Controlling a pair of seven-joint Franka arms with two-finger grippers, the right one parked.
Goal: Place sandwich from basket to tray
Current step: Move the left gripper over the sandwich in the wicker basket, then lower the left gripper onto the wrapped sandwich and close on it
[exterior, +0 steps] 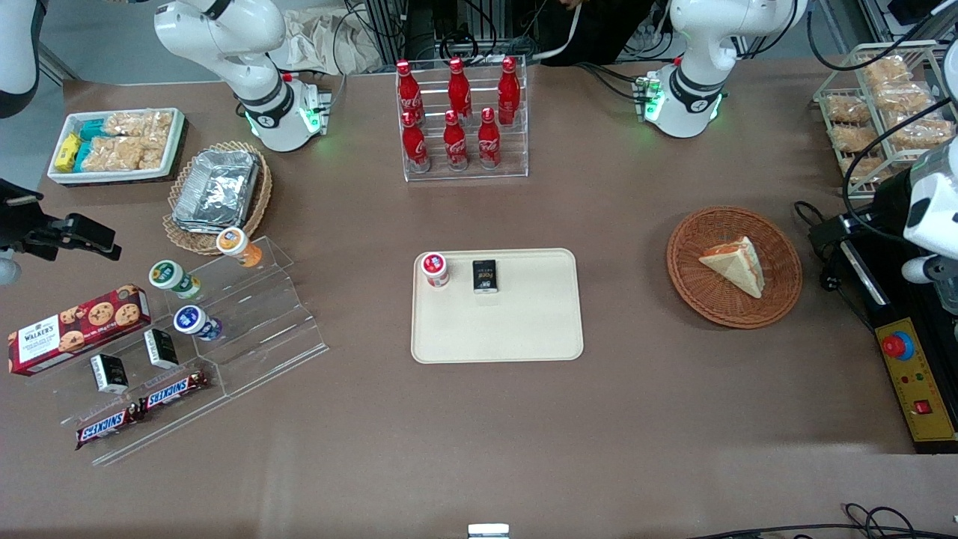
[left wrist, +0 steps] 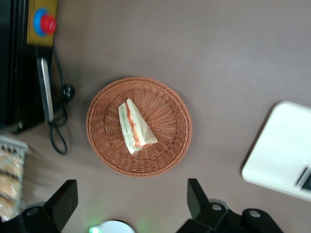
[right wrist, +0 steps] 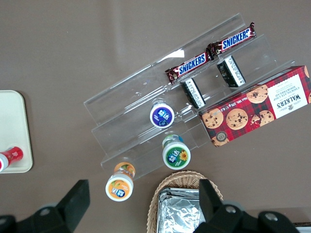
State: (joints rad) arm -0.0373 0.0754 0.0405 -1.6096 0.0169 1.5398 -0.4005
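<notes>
A brown tabletop (exterior: 644, 224) fills the scene, with a clear rack of red cola bottles (exterior: 458, 112) near the edge farthest from the front camera. Toward the working arm's end of the tabletop sits the round woven basket (exterior: 778, 296), and the sandwich (exterior: 735, 264) lies inside it, a pale wedge with its orange and red filling edge showing. In the wrist view the sandwich (left wrist: 135, 127) rests near the middle of the basket (left wrist: 165, 155), touching only the wicker.

The gripper (left wrist: 131, 206) hangs above the tabletop just beside the basket rim, not over the sandwich. Its jaws stand wide apart and hold nothing.

The beige tray (exterior: 524, 329) lies flat near the middle of the tabletop, well apart from the basket. On it, along the edge farthest from the front camera, a small red-lidded cup (exterior: 435, 269) and a small black packet (exterior: 485, 275) stand close together. A corner of the tray (left wrist: 277, 155) shows in the wrist view.
</notes>
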